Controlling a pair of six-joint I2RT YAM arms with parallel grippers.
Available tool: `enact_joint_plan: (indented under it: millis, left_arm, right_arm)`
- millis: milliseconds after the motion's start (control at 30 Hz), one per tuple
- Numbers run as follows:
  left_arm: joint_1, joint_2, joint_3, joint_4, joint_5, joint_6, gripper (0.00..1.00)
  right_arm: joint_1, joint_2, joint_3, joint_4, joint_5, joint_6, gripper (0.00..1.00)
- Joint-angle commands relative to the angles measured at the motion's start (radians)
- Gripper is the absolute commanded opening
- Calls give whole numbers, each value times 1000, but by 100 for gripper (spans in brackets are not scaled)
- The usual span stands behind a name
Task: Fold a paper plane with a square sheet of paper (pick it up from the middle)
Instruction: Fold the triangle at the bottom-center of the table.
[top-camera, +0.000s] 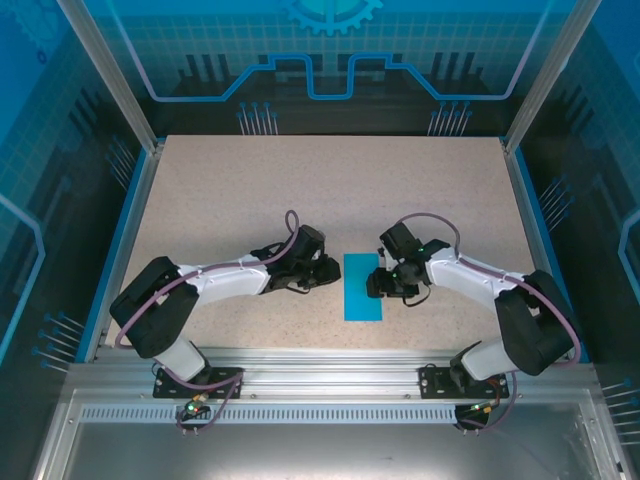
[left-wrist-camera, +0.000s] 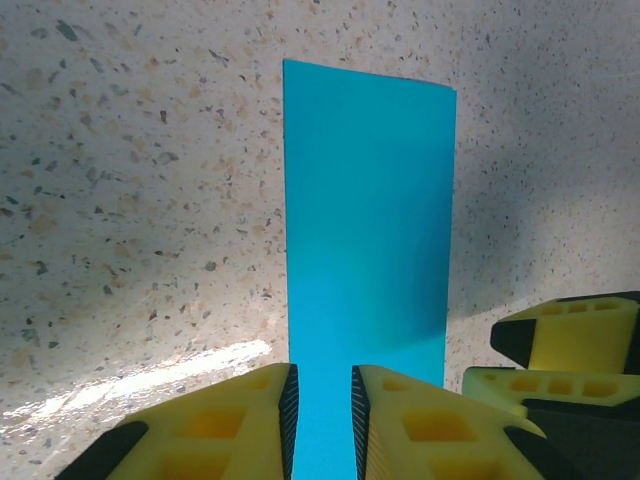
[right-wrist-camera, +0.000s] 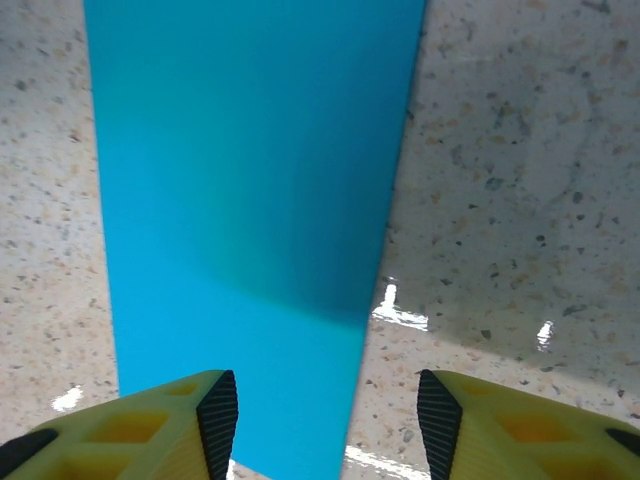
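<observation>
Flanking your folded teal-blue paper sheet (top-camera: 362, 287), left claw (left-wrist-camera: 320, 405) narrowly parted, right claw (right-wrist-camera: 327, 410) half open, probably readying the next fold.

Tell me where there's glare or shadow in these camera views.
Left wrist view: bright glare streak on the speckled beige tabletop, lower left; right wrist view: small glints there, shadow darkening the thin teal-blue paper sheet; top view: even, sharp.
</observation>
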Motion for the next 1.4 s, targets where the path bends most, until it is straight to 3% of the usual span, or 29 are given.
enact_joint_plan:
  millis: [0, 100, 200, 467, 700, 800, 1000, 1367]
  left_arm:
    - [10, -20, -23, 13, 28, -24, 25]
    - [9, -46, -45, 9, 35, -44, 28]
    - [7, -58, -64, 13, 55, -50, 28]
    - [7, -47, -91, 27, 96, -58, 30]
    - [7, -45, -100, 24, 92, -56, 30]
    - [8, -11, -46, -10, 95, -42, 28]
    - [-3, 30, -30, 5, 105, -53, 27]
    - [-6, 69, -11, 5, 126, -49, 28]
  right_arm:
    - [41, -31, 10, -20, 29, 0, 55]
    - [55, -24, 17, -29, 8, -13, 56]
    - [102, 10, 52, -90, 98, 8, 56]
    - [114, 80, 60, -56, 62, 42, 50]
    - [133, 45, 37, -42, 67, 27, 48]
    - [100, 48, 40, -37, 67, 48, 42]
    - [7, 52, 7, 94, -87, 44, 33]
    - [-53, 96, -23, 129, -134, 30, 41]
